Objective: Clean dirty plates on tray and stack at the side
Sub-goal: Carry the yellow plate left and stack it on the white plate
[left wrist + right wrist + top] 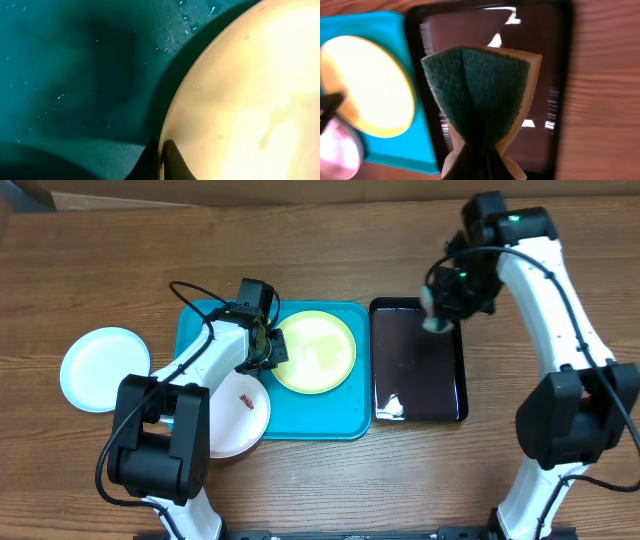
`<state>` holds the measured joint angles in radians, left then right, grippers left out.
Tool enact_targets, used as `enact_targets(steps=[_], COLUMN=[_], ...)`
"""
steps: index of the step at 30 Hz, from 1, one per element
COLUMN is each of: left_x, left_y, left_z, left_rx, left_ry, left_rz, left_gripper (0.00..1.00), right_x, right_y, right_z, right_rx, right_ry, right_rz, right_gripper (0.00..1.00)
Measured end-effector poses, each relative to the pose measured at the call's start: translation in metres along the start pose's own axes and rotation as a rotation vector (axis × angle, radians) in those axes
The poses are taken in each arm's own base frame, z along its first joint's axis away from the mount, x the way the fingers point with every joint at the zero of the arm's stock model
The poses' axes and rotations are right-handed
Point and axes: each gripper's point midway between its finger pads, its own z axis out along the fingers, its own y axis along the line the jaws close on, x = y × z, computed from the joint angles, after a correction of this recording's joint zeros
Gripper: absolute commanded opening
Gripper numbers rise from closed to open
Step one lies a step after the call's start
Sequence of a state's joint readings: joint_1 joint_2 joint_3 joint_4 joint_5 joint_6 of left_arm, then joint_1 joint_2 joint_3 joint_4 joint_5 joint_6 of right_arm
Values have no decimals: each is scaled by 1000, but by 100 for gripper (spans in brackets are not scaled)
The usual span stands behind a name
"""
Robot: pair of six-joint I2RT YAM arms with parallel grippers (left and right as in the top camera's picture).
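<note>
— Where do we find the yellow-green plate?
— Middle of the overhead frame, on the right half of the turquoise tray. Our left gripper is closed on its left rim.
— And our right gripper?
— Upper right, over the black tray, pinched tight on a folded green-faced sponge. A smeared white plate overlaps the turquoise tray's lower left corner, and a pale plate lies far left, off it.
</note>
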<state>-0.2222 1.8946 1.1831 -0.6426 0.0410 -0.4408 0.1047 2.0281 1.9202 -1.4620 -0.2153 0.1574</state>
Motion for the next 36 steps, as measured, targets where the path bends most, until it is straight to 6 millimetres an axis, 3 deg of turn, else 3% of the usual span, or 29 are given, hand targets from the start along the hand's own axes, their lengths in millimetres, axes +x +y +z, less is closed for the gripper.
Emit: enact_targets(steps=[5, 9, 16, 20, 30, 36], left_x=[2, -19, -67, -77, -44, -20], left_y=[-1, -10, -29, -54, -149, -207], left_z=[-14, -39, -117, -161, -191, -230], left_rx=[-13, -10, -8, -25, -106, -235], left_ry=[46, 18, -156, -283, -503, -764], left_rz=[30, 58, 92, 152, 403, 616], left_gripper=[4, 4, 4, 4, 4, 4], right_x=[-3, -4, -8, -12, -13, -11], right_y=[-47, -81, -113, -124, -129, -128], right_z=[-9, -17, -25, -27, -20, -13], right_rx=[57, 76, 88, 89, 84, 73], right_ry=[4, 1, -23, -47, -49, -37], right_rz=[104, 188, 263, 286, 296, 295], right_gripper=[4, 4, 7, 7, 7, 7])
